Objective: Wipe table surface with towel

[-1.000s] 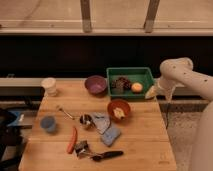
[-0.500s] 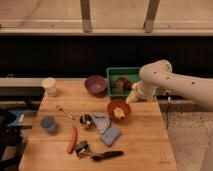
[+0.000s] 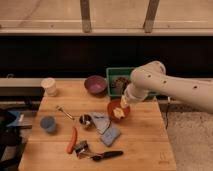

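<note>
The towel (image 3: 106, 129) is a blue-grey cloth lying crumpled near the middle of the wooden table (image 3: 145, 145). My white arm reaches in from the right, and my gripper (image 3: 123, 104) hangs just over the orange bowl (image 3: 119, 112), a little up and to the right of the towel. The gripper is not touching the towel. The arm hides part of the green bin (image 3: 114, 76) behind it.
A purple bowl (image 3: 95, 83) and a white cup (image 3: 49, 86) stand at the back. A blue cup (image 3: 48, 123), a spoon (image 3: 64, 112), a small metal cup (image 3: 85, 120), an orange-red carrot-like item (image 3: 73, 140) and a black-handled knife (image 3: 107, 155) lie at the left and front.
My arm has swung left from the table's right edge, past the green bin, and the gripper now hangs over the orange bowl. The objects on the table have not moved.
</note>
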Action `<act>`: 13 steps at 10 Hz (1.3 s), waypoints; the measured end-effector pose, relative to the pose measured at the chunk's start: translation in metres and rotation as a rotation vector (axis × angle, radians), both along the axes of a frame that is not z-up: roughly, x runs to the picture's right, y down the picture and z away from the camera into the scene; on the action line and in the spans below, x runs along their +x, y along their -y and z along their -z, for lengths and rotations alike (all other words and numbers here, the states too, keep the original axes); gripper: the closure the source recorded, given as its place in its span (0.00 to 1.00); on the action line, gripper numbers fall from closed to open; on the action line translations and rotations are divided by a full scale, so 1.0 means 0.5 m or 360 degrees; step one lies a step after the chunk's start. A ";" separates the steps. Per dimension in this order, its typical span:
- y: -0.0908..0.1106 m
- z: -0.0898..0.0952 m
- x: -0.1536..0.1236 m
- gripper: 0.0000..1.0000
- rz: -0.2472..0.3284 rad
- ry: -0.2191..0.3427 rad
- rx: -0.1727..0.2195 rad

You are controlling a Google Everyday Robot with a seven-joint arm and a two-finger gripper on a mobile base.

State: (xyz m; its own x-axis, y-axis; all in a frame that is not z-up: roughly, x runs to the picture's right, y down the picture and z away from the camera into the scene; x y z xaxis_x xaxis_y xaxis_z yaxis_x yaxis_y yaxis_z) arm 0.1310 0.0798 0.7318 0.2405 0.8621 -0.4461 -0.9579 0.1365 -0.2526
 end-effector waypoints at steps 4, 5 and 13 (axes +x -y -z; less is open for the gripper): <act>0.001 0.000 -0.004 0.36 0.0004 0.0005 0.0000; -0.003 -0.002 -0.007 0.36 0.0020 0.0016 -0.0006; -0.110 0.005 -0.320 0.36 0.0406 0.0351 -0.0086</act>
